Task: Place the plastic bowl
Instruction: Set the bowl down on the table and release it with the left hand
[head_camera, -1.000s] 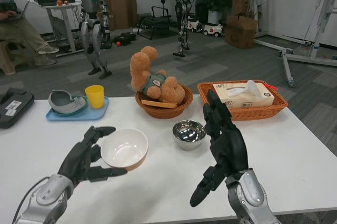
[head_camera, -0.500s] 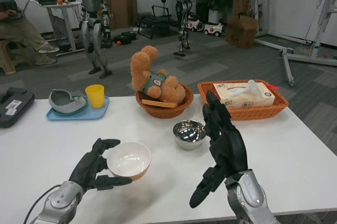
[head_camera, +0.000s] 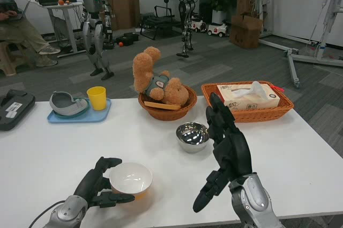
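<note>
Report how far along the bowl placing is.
Done: the left hand has hold of the plastic bowl, fingers around its near-left rim. In hand: the bowl sits low at the near edge of the white table. Left: letting go. The right hand waits raised and open, near the metal bowl.

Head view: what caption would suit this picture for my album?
Robot's left hand holds a white bowl at the table's near edge; right hand raised, open.
</note>
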Robot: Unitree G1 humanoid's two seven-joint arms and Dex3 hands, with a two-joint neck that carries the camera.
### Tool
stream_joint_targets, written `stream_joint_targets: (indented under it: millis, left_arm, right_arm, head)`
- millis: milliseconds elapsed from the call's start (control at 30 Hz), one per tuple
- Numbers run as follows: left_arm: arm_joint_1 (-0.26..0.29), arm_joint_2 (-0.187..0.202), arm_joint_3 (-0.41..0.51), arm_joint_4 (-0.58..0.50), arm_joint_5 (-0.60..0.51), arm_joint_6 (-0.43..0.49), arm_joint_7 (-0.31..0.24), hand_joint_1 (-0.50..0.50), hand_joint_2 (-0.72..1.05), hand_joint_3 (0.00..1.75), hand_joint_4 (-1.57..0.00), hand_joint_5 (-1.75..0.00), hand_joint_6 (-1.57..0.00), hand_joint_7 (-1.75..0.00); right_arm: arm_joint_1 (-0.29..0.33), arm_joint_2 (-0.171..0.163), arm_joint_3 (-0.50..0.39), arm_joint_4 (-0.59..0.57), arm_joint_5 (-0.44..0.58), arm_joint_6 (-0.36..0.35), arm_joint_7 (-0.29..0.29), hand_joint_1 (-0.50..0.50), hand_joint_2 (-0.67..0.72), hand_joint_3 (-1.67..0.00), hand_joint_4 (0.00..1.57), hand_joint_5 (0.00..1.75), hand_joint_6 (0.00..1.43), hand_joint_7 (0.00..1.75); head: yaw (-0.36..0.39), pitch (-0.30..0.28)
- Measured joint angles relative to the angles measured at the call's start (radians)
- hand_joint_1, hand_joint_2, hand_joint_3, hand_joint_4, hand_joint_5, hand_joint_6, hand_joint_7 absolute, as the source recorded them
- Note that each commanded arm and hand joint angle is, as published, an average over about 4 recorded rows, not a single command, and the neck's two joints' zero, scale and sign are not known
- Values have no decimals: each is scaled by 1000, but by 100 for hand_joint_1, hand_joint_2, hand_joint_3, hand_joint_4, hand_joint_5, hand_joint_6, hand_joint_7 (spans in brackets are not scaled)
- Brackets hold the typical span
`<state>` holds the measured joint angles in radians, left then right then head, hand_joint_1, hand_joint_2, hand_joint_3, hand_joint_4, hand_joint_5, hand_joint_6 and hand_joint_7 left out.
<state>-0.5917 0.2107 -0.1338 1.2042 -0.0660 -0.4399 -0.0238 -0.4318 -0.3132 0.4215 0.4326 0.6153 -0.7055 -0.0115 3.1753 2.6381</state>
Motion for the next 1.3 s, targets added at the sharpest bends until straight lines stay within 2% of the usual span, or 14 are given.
stream_joint_targets:
  millis: [67,233,300,367,433,500,567,733,867,1000,1100,1233,1300]
  left_arm:
    - [-5,-1,-10,16,0,0,11,-46,105,9,-9,-133,-122,-166]
    - [-26,-3,-30,54,0,-2,32,-48,105,9,0,-133,-117,-161]
    - [-30,-3,-35,59,-1,-2,33,-48,105,9,0,-133,-113,-157]
    - [-31,-3,-38,63,-1,-3,33,-48,105,9,0,-123,-102,-147]
    - [-33,-3,-39,68,-2,-5,34,-47,105,9,0,-105,-82,-122]
    - [-33,-3,-39,72,-3,-9,35,-47,105,9,0,-95,-56,-87]
    - [-33,-3,-43,73,-3,-15,37,-48,105,9,0,-87,-35,-61]
    - [-28,-3,-64,75,-3,-41,38,-50,105,17,0,-62,-4,-33]
    - [-18,-3,-74,75,-2,-73,39,-50,105,26,0,-41,0,-24]
    - [-12,-4,-75,75,-2,-89,39,-50,105,22,0,-31,0,-21]
    - [-8,-4,-76,75,0,-96,39,-50,105,17,0,-31,0,-21]
    - [-3,-4,-75,73,13,-105,37,-50,105,17,0,-21,-2,-21]
    - [1,-4,-75,73,16,-113,32,-50,105,13,0,-23,-1,-21]
  right_arm:
    - [0,0,0,0,0,0,0,-46,66,0,0,0,0,0]
    - [0,2,0,0,0,0,0,-46,66,0,0,0,0,0]
    - [0,3,0,0,0,0,0,-46,66,0,0,0,0,0]
    - [0,3,0,0,0,0,0,-46,66,0,0,0,0,0]
    - [0,4,0,0,0,0,0,-46,66,0,0,0,0,0]
    - [0,5,0,0,0,0,0,-46,66,0,0,0,0,0]
    - [0,5,0,0,0,0,0,-46,66,0,0,0,0,0]
    - [0,6,0,0,1,0,0,-46,66,0,0,0,0,0]
    - [0,6,0,0,1,0,-1,-46,66,0,0,0,0,0]
    - [0,6,0,0,2,0,-1,-46,66,0,0,0,0,0]
    - [0,6,0,0,2,0,-1,-46,66,0,0,0,0,0]
    - [0,6,0,0,2,0,-1,-46,66,0,0,0,0,0]
    - [0,6,0,0,2,0,-1,-46,66,0,0,0,0,0]
  head:
    - [9,2]
    - [15,-1]
    - [13,-3]
    - [11,-9]
    - [10,-16]
    - [10,-23]
    - [12,-32]
    - [18,-49]
    - [22,-61]
    - [25,-69]
    - [25,-81]
    - [27,-93]
    - [29,-104]
